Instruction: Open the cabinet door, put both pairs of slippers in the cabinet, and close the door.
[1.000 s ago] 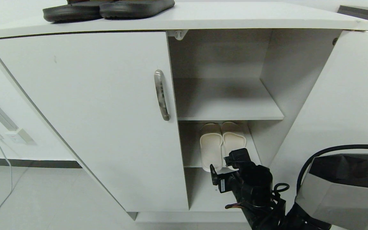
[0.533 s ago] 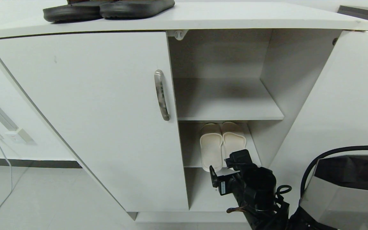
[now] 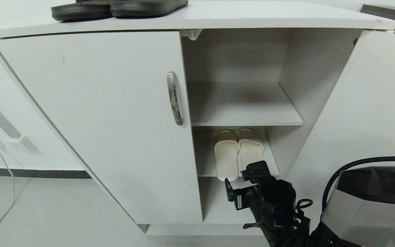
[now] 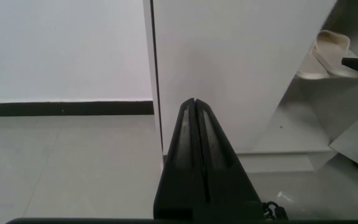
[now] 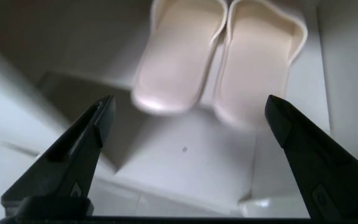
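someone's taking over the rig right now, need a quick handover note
Left gripper: shut, empty, low down, facing the closed left door.
Right gripper: open, empty, just in front of the white slippers, not touching them.
Things: white slippers side by side on the middle shelf; dark slippers on the cabinet top; right door open.
Done: door opened, white pair in.
Left: put the dark pair in the cabinet, close the right door.
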You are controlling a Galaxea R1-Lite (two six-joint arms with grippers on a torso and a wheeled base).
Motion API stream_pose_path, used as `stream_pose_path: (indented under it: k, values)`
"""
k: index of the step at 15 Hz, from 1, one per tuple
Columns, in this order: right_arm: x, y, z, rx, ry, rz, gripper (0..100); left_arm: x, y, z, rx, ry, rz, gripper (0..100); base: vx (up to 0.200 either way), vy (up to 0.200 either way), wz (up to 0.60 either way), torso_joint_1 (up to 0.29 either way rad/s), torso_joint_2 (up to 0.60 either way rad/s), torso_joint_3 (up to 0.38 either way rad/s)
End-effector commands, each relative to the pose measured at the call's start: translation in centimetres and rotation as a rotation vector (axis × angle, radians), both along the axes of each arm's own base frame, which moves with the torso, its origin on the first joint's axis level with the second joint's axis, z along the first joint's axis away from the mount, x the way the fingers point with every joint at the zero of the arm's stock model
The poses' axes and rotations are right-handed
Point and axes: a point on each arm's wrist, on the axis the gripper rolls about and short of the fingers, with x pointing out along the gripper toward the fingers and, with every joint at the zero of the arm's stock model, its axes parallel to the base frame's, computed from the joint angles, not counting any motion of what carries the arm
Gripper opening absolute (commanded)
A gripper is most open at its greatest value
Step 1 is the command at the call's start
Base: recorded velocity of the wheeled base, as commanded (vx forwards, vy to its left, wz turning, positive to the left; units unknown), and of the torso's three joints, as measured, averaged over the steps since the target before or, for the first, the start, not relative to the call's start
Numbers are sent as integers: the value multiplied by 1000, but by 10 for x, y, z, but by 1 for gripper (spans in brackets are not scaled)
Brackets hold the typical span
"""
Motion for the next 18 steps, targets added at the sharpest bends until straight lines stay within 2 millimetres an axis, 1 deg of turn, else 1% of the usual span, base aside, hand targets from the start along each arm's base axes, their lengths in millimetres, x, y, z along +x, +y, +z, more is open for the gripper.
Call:
stream_pose_path:
  k: [1,3,7,18]
  values:
    - [0,0,-2,-3,3,1,100,0,0,0,-1,1,0,0,-200,0,0,-2,2,7]
    - [0,0,-2,-3,3,1,100,0,0,0,-1,1,0,0,-200,0,0,-5,2,2]
    - [0,0,1,2,-3,0,100,0,0,0,-1,1,-2,0,0,0,0,0,0,0]
    - [1,0,0,1,-2,0,100,0,0,0,-1,1,0,0,0,0,0,0,1,9]
